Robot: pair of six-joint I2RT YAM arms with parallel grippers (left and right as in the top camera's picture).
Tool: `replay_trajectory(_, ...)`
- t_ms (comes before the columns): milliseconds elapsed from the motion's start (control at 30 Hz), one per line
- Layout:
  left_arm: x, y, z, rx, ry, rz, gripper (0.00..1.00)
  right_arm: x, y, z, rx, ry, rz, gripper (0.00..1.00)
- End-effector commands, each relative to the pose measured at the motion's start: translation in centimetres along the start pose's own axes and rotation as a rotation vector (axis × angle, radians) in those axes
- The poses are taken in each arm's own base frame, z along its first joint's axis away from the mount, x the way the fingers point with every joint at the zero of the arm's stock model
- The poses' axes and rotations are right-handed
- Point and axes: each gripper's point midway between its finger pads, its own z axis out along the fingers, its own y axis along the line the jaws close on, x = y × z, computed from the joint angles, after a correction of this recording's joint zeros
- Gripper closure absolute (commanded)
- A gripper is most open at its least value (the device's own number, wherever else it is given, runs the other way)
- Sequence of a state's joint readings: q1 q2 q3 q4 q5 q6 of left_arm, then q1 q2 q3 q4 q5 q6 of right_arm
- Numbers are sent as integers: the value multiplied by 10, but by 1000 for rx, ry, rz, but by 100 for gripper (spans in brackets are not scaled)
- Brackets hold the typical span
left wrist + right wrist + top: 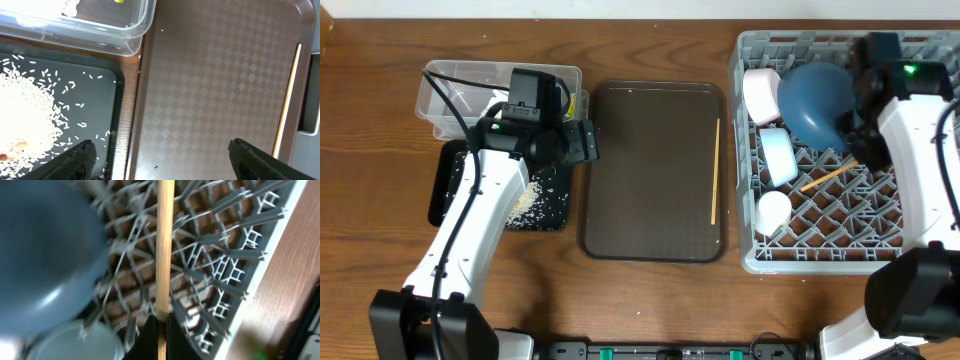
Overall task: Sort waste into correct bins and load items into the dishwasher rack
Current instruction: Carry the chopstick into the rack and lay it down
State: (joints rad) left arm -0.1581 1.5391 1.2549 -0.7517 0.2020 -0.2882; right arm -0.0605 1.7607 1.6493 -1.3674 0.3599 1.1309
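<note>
We work over a brown wooden table (380, 120). The grey dishwasher rack (744, 230) on the right already holds the blue plate (815, 100), two bowls (761, 92) (780, 158) and the white cup (772, 211). In the middle lies the dark brown serving tray (650, 170). To the left are the clear tub (440, 95) and the black tray (444, 190), which has rice (523, 203) heaped on it.

Our right gripper (159, 330) is pinched tight on one chopstick (830, 177), slanted above the rack's lattice, so we judge that loading the chopsticks is the step in hand. Next we need to lower it and let go so that it lodges among the pegs and does not slip through.

Our left gripper (160, 165) is spread wide and empty at the serving tray's left edge, well apart from the second chopstick (715, 170) along the right edge.
</note>
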Motion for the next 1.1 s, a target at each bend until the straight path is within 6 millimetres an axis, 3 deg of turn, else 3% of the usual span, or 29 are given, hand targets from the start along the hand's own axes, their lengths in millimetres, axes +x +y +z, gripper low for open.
replay_trajectory(0, -2, 2, -5, -8, -18, 5, 12, -8, -12, 24, 45, 5, 137, 99)
replay_trajectory(233, -2, 2, -5, -8, -18, 5, 12, 3, -16, 61, 45, 48, 203, 99)
replay_trajectory(333, -2, 2, -5, -8, -18, 5, 12, 4, -17, 63, 51, 51, 207, 98)
replay_trajectory(433, -2, 2, -5, -8, -18, 5, 12, 5, -19, 62, 57, 53, 200, 87)
replay_trajectory(600, -2, 2, -5, -8, -18, 5, 12, 4, -18, 61, 48, 52, 140, 84)
replay_trajectory(633, -2, 2, -5, -8, -18, 5, 12, 3, -18, 59, 44, 50, 130, 80)
replay_trajectory(733, -2, 2, -5, -8, -18, 5, 12, 2, -17, 51, 16, 42, 85, 58)
replay_trajectory(833, -2, 2, -5, -8, -18, 5, 12, 2, -9, 33, -48, 16, -4, 30)
replay_trajectory(900, -2, 2, -5, -8, -18, 5, 12, 4, 3, 16, -123, -9, -106, 18)
replay_trajectory(967, -2, 2, -5, -8, -18, 5, 12, 11, 16, -3, -203, -40, -212, 14)
replay_trajectory(1000, -2, 2, -5, -8, -18, 5, 12, 15, 22, -12, -235, -60, -258, 26)
replay_trajectory(1033, -2, 2, -5, -8, -18, 5, 12, 20, 30, -23, -279, -79, -315, 62)
replay_trajectory(1067, -2, 2, -5, -8, -18, 5, 12, 29, 38, -33, -330, -80, -361, 87)
